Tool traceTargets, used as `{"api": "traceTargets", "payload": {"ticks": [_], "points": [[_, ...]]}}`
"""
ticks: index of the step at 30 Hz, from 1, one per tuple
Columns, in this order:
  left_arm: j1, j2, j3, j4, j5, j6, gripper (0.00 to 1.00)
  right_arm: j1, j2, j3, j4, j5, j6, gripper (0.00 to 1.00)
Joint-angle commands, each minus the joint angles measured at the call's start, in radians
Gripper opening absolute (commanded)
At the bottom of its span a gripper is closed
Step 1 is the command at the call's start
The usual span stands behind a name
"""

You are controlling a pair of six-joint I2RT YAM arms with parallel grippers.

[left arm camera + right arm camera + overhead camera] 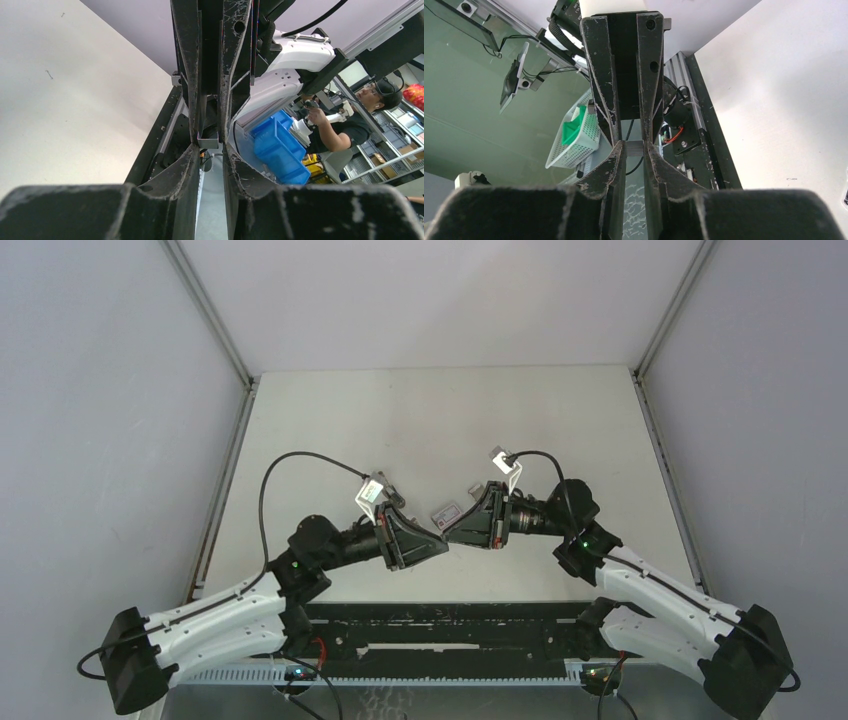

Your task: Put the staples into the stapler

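Observation:
A small grey U-shaped strip of staples [208, 142] hangs above the table between both grippers, which meet tip to tip. My left gripper [208, 146] is shut on it from one side, its fingertips [443, 544] pointing right. My right gripper [633, 146] is shut on the same grey strip [633, 147] from the other side, tips [451, 532] pointing left. The pink-red staples box [449, 511] with its white label shows just behind the meeting fingertips, and I cannot tell whether it rests on the table. The stapler is partly hidden behind my left gripper.
The pale table [440, 430] is walled by grey panels with metal posts at the back corners. A black rail [440, 625] runs along the near edge between the arm bases. Beyond the table are a blue bin [280, 150] and a white basket [574, 135].

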Motion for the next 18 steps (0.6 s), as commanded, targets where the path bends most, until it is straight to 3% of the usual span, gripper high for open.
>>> {"api": "traceTargets", "payload": {"ticks": [1,14,18], "points": [[-0.005,-0.022,0.051,0.073,-0.004,-0.014,0.28,0.016,-0.019,0.005,-0.003,-0.009,-0.015,0.16],[-0.006,-0.033,0.034,0.075,-0.014,-0.014,0.09,0.02,-0.009,0.005,-0.057,0.004,-0.062,0.16],[-0.006,-0.037,0.014,0.047,-0.017,-0.014,0.08,0.013,-0.02,0.005,-0.081,0.029,-0.091,0.23]]}}
